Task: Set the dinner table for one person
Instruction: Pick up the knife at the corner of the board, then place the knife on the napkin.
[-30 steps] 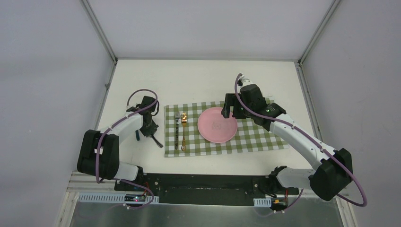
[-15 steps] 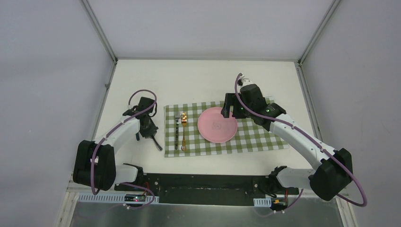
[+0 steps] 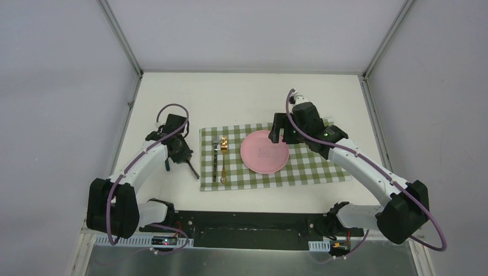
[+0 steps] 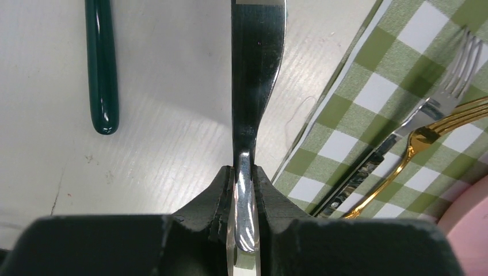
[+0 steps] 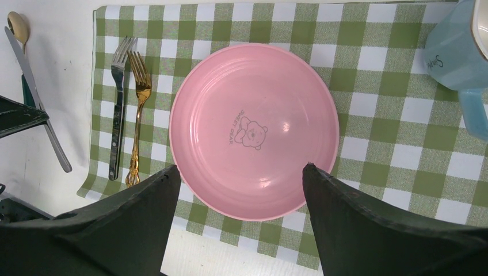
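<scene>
My left gripper [image 3: 179, 154] [image 4: 244, 171] is shut on the handle of a steel knife [image 4: 257, 75], which it holds over the white dinner table [image 3: 247, 98] just left of the green-and-white checked cloth [image 3: 311, 164]; the handle's end shows in the top view [image 3: 191, 170]. A silver fork [image 3: 215, 160] and a gold fork [image 3: 223, 162] lie side by side on the cloth's left part. A pink plate [image 3: 265, 151] [image 5: 253, 129] sits at the cloth's middle. My right gripper [image 3: 279, 135] [image 5: 241, 169] is open and empty above the plate's far side.
A spoon with a gold bowl [image 5: 17, 26] and a dark green handle [image 4: 102, 69] lies on the table left of the knife. A pale blue mug [image 5: 460, 52] stands on the cloth at the right of the plate. Aluminium rails edge the table.
My left arm has shifted its elbow outward and its wrist slightly away from me, with the knife still held. The right arm has not moved.
</scene>
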Controlling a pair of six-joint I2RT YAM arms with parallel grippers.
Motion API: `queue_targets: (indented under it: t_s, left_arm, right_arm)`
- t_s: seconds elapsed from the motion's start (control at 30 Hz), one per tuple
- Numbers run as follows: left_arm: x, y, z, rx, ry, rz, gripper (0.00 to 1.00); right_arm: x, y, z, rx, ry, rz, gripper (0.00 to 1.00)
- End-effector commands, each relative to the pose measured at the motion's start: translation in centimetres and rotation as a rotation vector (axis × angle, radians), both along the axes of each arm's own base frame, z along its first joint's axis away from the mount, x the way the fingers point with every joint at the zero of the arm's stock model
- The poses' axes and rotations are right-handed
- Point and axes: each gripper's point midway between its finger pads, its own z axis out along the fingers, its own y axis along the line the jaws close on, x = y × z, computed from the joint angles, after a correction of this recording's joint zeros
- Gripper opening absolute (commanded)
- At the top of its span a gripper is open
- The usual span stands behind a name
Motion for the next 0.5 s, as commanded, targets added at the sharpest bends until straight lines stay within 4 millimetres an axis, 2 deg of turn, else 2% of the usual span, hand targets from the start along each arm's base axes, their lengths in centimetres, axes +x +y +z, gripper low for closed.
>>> queue_targets:
  t_s: [0.0, 0.17, 0.47]
  left_arm:
    - [1.5, -1.1, 2.7, -0.033, -0.073, -0.041, 0.0]
    - [2.5, -3.8, 3.0, -0.055, -0.078, -0.102, 0.0]
    - [4.3, -10.7, 2.9, -0.069, -0.084, -0.224, 0.0]
  right_arm:
    - [0.5, 0.8, 1.3, 0.041, -0.045, 0.005, 0.82]
    - [0.6, 0.8, 1.5, 0.042, -0.047, 0.004, 0.82]
    - [0.8, 0.2, 1.6, 0.012, -0.057, -0.007, 0.82]
